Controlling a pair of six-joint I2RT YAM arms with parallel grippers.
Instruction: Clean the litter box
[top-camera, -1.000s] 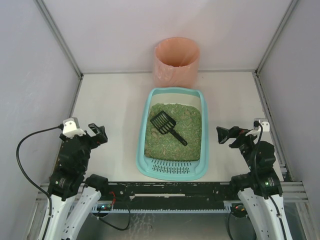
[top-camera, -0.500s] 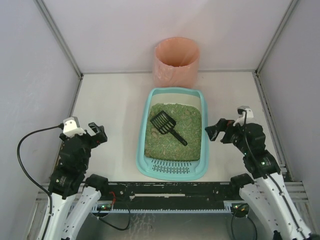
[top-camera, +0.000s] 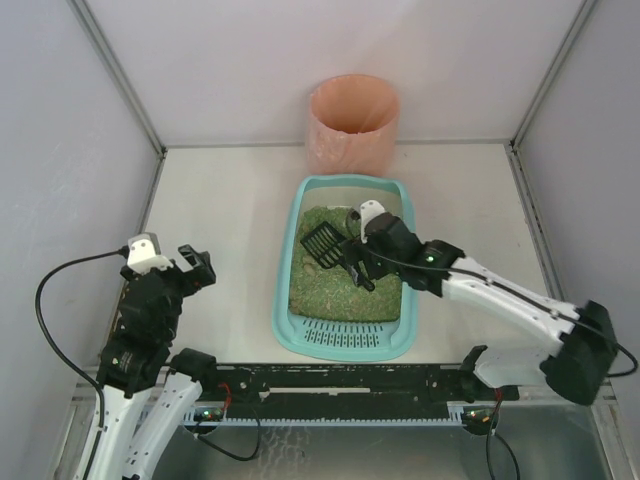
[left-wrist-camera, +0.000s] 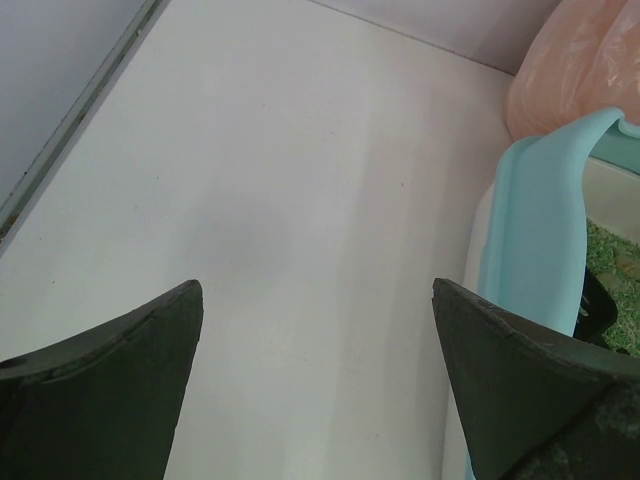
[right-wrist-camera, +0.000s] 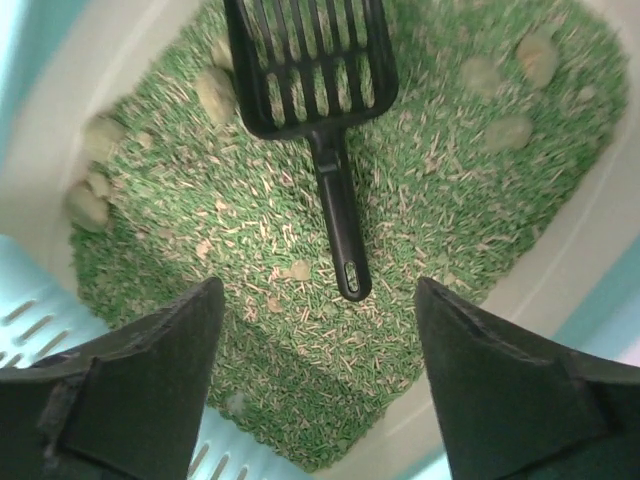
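The teal litter box (top-camera: 285, 290) lies in the middle of the table, filled with green-brown granules (right-wrist-camera: 250, 230), its slotted grate (top-camera: 345, 335) at the near end. A black slotted scoop (top-camera: 322, 243) lies on the granules, handle (right-wrist-camera: 340, 215) pointing toward the grate. My right gripper (top-camera: 357, 265) hovers open over the box, above the handle's end; in the right wrist view its fingers (right-wrist-camera: 318, 290) straddle that end without touching it. Several pale clumps (right-wrist-camera: 215, 92) lie around the scoop head. My left gripper (top-camera: 200, 268) is open and empty over bare table, left of the box (left-wrist-camera: 535, 230).
A round pink-orange bin (top-camera: 353, 122) stands behind the litter box against the back wall; it also shows in the left wrist view (left-wrist-camera: 580, 70). Grey walls enclose the table on three sides. The box's rim rises around my right gripper.
My right arm has swung left from the table's right side and reached over the litter box, above the scoop handle. The left arm, scoop and box have not moved.
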